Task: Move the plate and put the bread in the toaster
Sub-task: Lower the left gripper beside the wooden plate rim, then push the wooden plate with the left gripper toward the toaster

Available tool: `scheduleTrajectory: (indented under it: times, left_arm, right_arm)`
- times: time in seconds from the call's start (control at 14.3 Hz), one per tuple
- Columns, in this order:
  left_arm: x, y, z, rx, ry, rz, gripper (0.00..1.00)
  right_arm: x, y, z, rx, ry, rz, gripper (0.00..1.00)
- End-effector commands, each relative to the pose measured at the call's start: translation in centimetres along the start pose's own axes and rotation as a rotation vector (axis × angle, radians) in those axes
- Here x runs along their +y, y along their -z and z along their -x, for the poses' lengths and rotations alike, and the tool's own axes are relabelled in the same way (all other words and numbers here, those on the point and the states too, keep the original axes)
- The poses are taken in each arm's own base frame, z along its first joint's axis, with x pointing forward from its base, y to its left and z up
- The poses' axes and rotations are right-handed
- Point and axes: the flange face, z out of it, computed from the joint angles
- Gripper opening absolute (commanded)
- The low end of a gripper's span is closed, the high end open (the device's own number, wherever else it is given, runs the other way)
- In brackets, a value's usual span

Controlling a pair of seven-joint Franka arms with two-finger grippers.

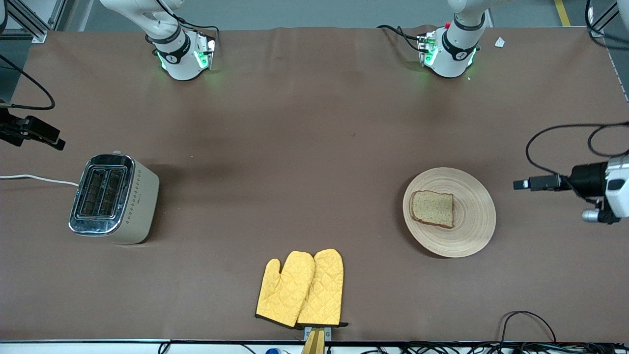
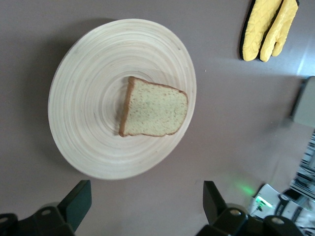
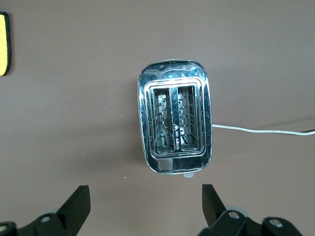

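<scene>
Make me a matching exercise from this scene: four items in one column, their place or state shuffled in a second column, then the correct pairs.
Items:
1. bread
2. toaster
3. oven mitts
4. left gripper

Descriptions:
A. yellow, lying flat at the table edge nearest the front camera
B. open, above the table beside the plate
C. both slots empty, at the right arm's end of the table
D. lying flat on the plate

Pairs: 1-D, 2-C, 3-A, 4-B
</scene>
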Motion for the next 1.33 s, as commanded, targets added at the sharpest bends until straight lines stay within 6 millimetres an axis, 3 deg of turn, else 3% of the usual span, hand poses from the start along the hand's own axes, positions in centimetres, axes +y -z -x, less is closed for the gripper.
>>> scheduleTrajectory:
  times: [0.0,0.28,0.77,0.84,1.05,1.19,1.26]
  left_arm:
    - [-5.6,-3.5,-3.2,-0.002,-0.063,0.114,1.0]
    - [-10.9,-7.4,-4.2,0.021,-0.133,0.138,1.0]
    - [-14.1,-11.7,-4.7,0.046,-0.178,0.228,0.97]
    - [-14.6,-12.3,-4.8,0.046,-0.181,0.236,0.89]
    - [-14.6,-12.5,-4.8,0.052,-0.214,0.237,0.3]
    - [-14.6,-12.4,-4.9,0.061,-0.227,0.23,0.04]
    - [-14.7,-12.6,-4.9,0.06,-0.226,0.233,0.01]
  right_arm:
    - [0.2,0.3,0.7,0.001,0.007,-0.006,1.0]
    - [0.2,0.3,0.7,0.001,0.005,-0.009,1.0]
    - [0.3,0.3,0.6,0.002,0.004,-0.009,1.0]
    - [0.3,0.3,0.6,0.002,0.004,-0.009,1.0]
    - [0.2,0.4,0.6,0.004,0.005,-0.009,1.0]
    - [0.2,0.4,0.6,0.002,0.005,-0.009,1.0]
    - [0.3,0.4,0.6,0.002,0.004,-0.009,1.0]
